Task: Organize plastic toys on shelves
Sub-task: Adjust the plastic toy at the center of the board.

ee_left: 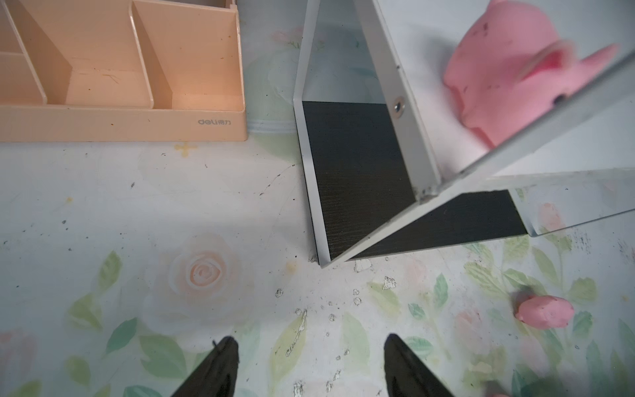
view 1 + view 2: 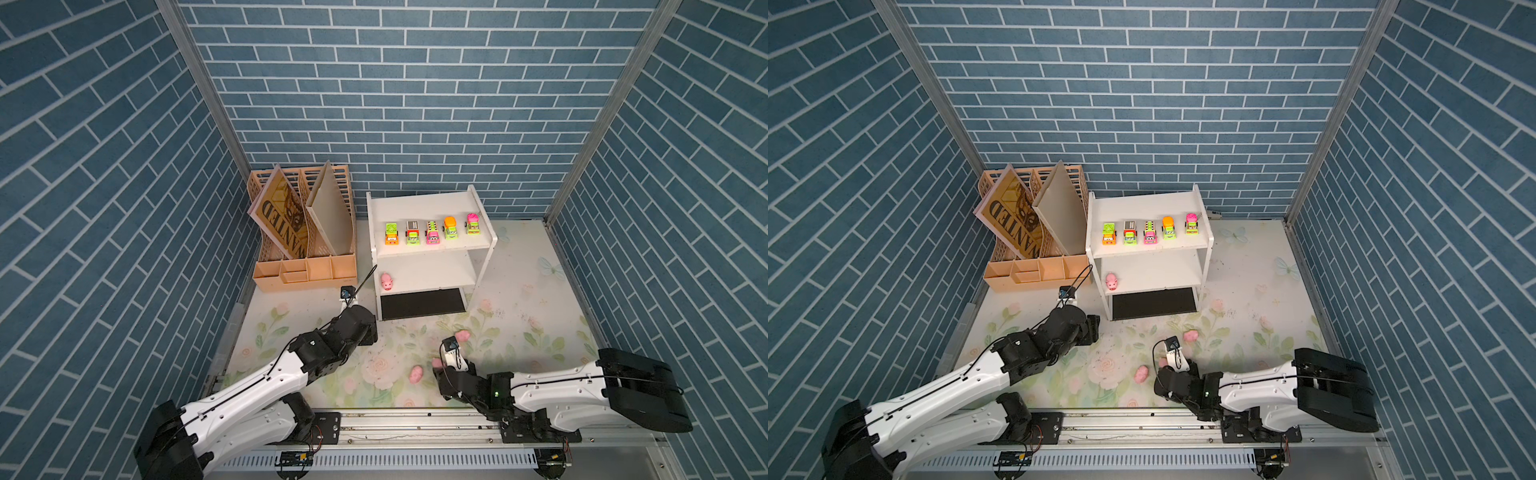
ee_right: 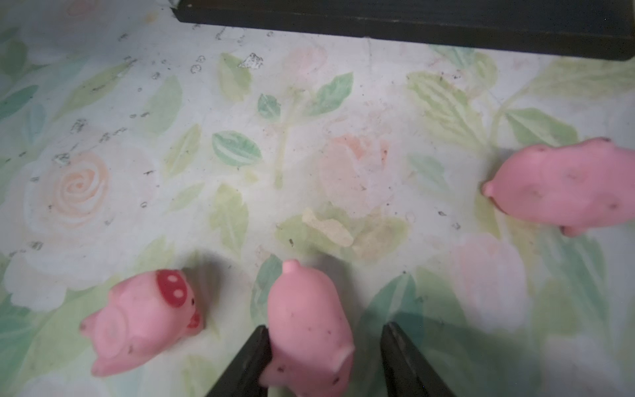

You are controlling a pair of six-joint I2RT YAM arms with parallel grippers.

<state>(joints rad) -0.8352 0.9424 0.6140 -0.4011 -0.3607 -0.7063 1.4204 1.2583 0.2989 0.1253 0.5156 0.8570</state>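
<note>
Several neon toy trucks (image 2: 432,232) stand in a row on the top board of the white shelves (image 2: 415,203). One pink pig (image 2: 387,281) sits at the left end of the middle board, blurred and close in the left wrist view (image 1: 508,79). Three pigs are on the floral mat. One pig (image 3: 309,330) lies between the fingers of my right gripper (image 3: 325,326), which is open: one finger touches it, the other stands apart. A second pig (image 3: 144,319) lies on its side just beside it, and a third (image 3: 567,185) is farther off. My left gripper (image 1: 310,339) is open and empty over the mat, near the shelves' front left corner.
A peach slotted file organizer (image 2: 307,266) holding a "WANTED" poster and a board stands left of the shelves. Blue brick walls close in three sides. The shelves' dark bottom (image 2: 422,303) faces the mat. A metal rail (image 2: 415,428) runs along the front edge.
</note>
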